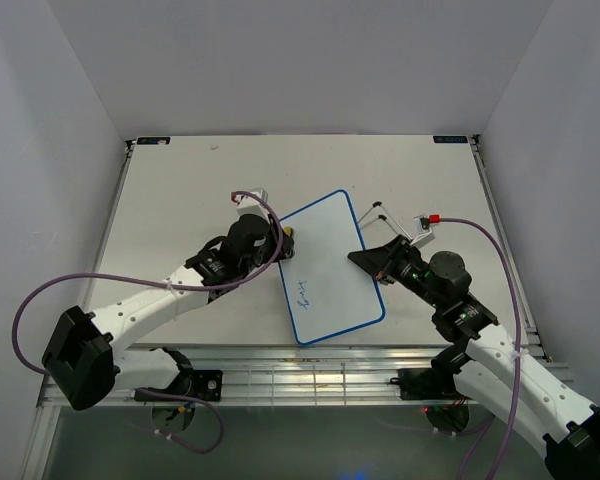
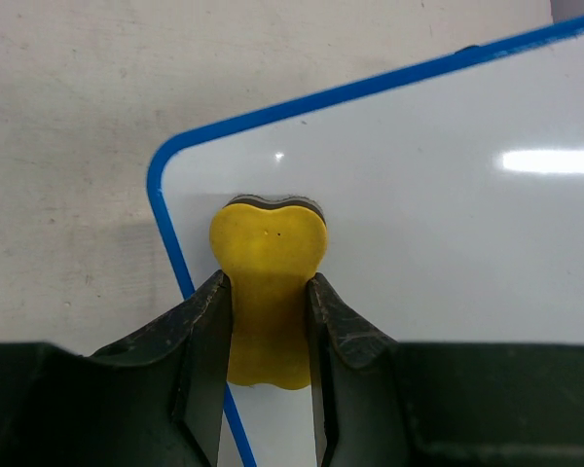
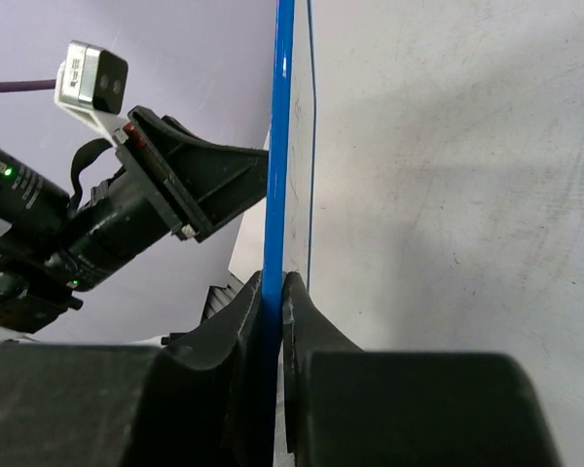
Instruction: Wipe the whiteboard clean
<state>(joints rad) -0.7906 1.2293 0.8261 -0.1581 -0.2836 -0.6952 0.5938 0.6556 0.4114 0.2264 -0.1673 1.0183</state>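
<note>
While the left gripper [image 2: 268, 288] is clamped on the yellow eraser [image 2: 268, 248] and the right gripper [image 3: 273, 288] pinches the whiteboard [image 1: 332, 250] edge, the blue scribble [image 1: 302, 293] looks totally unwiped.

You're seeing left arm [image 1: 140, 312] and right arm [image 1: 500, 350] showing white links, black joints; purple cables [image 1: 80, 276] are trailing; left gripper [image 2: 268, 280] fingers are showing matte black.

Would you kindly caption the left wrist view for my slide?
Jaws clamp a yellow eraser at the whiteboard corner.
</note>
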